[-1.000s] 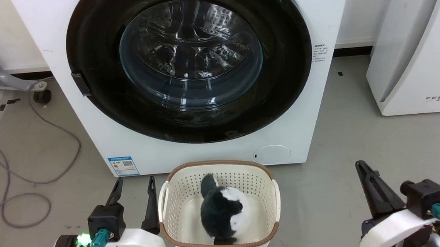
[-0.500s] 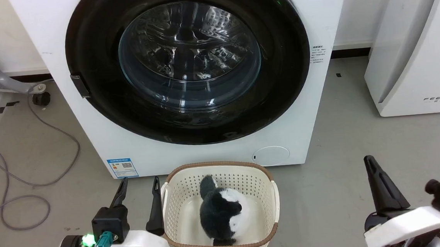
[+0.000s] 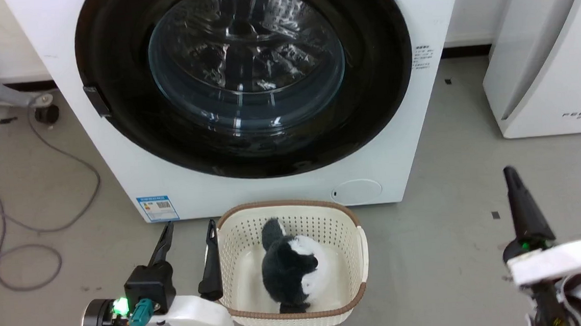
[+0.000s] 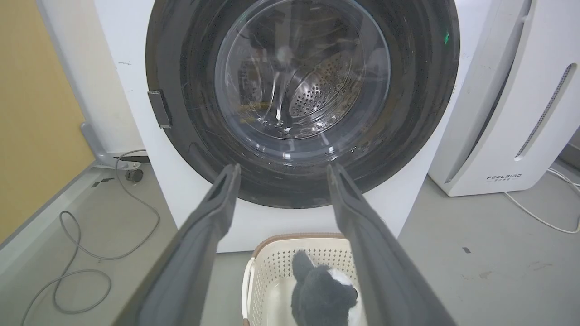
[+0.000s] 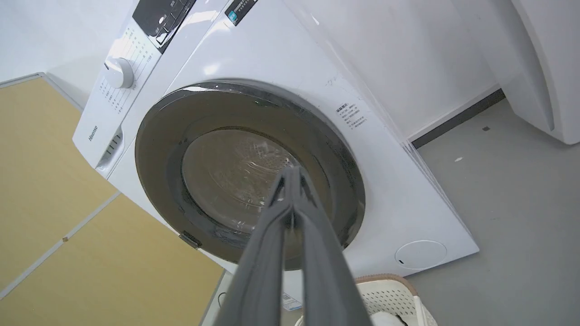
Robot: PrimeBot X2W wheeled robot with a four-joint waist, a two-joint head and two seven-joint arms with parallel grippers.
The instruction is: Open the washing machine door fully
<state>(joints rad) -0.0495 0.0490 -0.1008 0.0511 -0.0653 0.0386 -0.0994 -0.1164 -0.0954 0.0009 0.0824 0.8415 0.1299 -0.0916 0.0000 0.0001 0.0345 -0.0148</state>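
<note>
The white washing machine (image 3: 422, 138) stands straight ahead, its round glossy black door (image 3: 368, 111) closed flat against the front. A small dark latch tab (image 3: 93, 101) sits on the door's left rim. Low at the left, my left gripper (image 3: 189, 229) hangs open above the floor, well short of the machine; the left wrist view frames the door (image 4: 408, 113) between its spread fingers (image 4: 213, 213). At the lower right my right gripper (image 3: 510, 172) is shut with nothing in it, off to the machine's right. In the right wrist view its tips (image 5: 292, 171) overlap the door (image 5: 326, 149).
A cream basket (image 3: 350, 251) with a black-and-white plush toy (image 3: 293, 270) stands on the floor just before the machine, between my arms. A white FEELBIRD appliance (image 3: 544, 63) stands at the right. Grey cables (image 3: 19, 228) loop over the floor at the left.
My right gripper has risen and swung outward to the right, staying shut. The head camera has shifted slightly. My left gripper holds its place, open.
</note>
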